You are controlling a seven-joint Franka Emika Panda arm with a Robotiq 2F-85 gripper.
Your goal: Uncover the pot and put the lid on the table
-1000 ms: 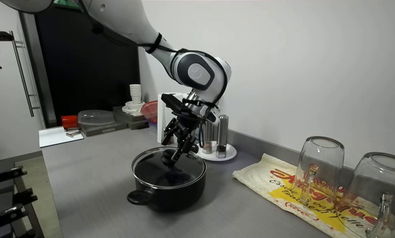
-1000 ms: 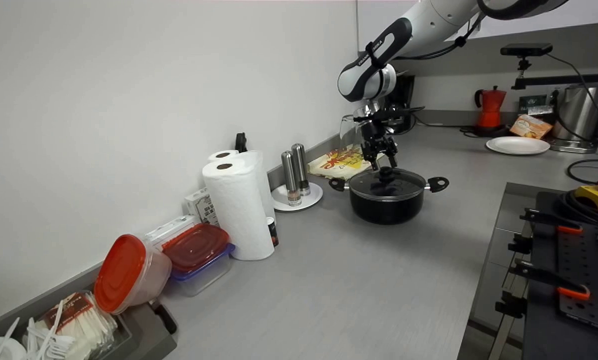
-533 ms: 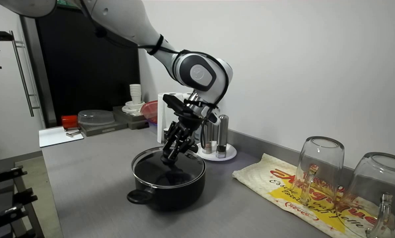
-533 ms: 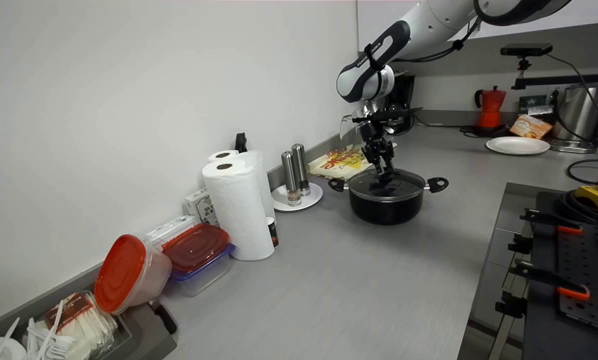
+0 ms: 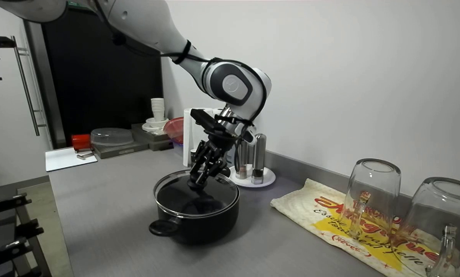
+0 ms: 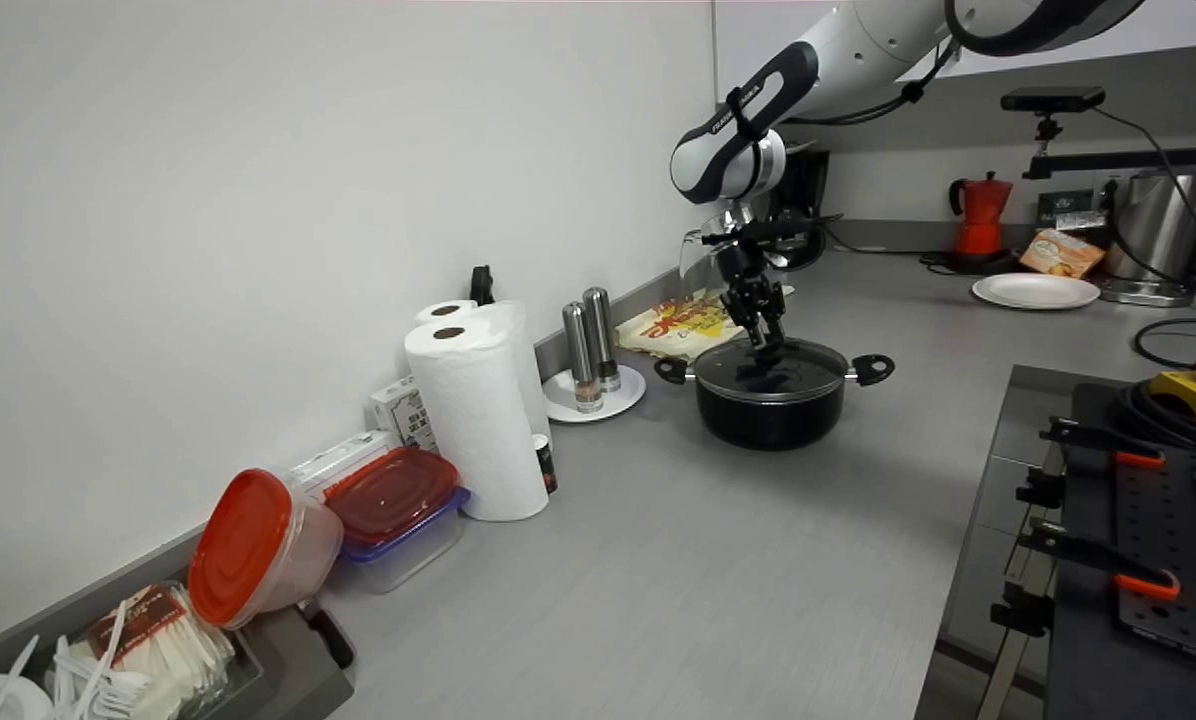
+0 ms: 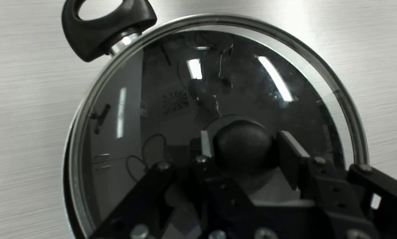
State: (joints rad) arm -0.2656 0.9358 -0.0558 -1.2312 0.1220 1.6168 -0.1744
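Clasping the black knob [image 7: 243, 144] from both sides, fingers [image 7: 289, 162] stood closed, lower centre of the wrist frame; lid [image 7: 218, 73] covered pot [image 5: 210, 231] on tabletop [image 5: 103, 188].

Glossy, metal-edged glass on the lid [image 7: 201, 104] — smooth, mostly matt on the pot [image 6: 770, 424], fine-streaked on the tabletop [image 6: 698, 570] — clear glass for the mugs [image 5: 380, 188].

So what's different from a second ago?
The gripper was open around the knob of the lid; it has shut on that knob. In an exterior view the pot edged very slightly left, lid with it. Unchanged: lid still covering the pot (any slight lift, can't tell); steel shakers and patterned cloth in place.
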